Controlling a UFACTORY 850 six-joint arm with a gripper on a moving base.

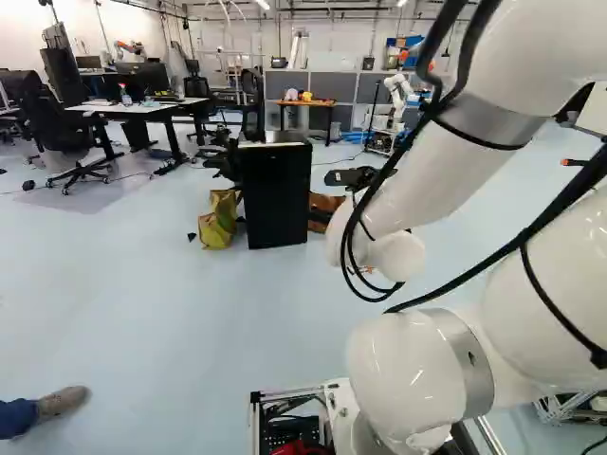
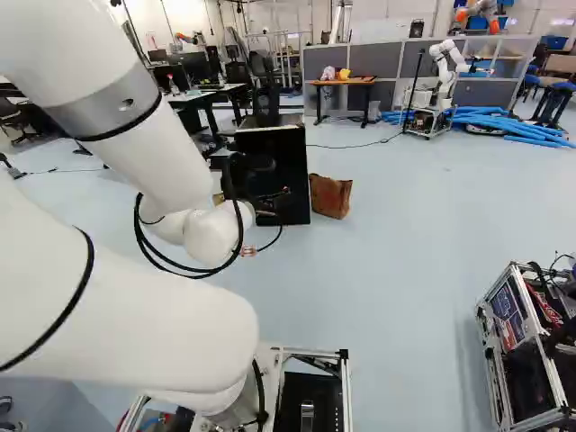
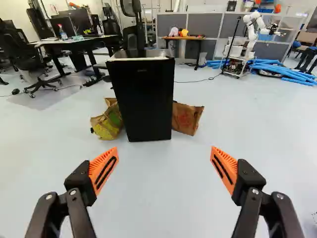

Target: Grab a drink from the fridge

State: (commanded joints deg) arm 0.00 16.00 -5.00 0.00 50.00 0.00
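Gripper [image 3: 164,148] stands well short of the black fridge [image 3: 143,99]; drink unseen, presumably inside.
Fingers are wide apart, holding nothing. Fridge appears closed; judged heavy, rigid, smooth. Advise hooking the door's edge, no handle being discernible. Yellow bag [image 1: 220,220] beside the fridge shows in the left base view; the arm [image 2: 162,153] mostly hides it in the right.

On the black fridge [image 3: 151,106], high on its front, I see one small mark, but it is too small for reading. The brown bag [image 3: 187,119] just beside this fridge carries some reddish print, and the cart panel [image 2: 508,315], well apart from the fridge, has print also, both unreadable.
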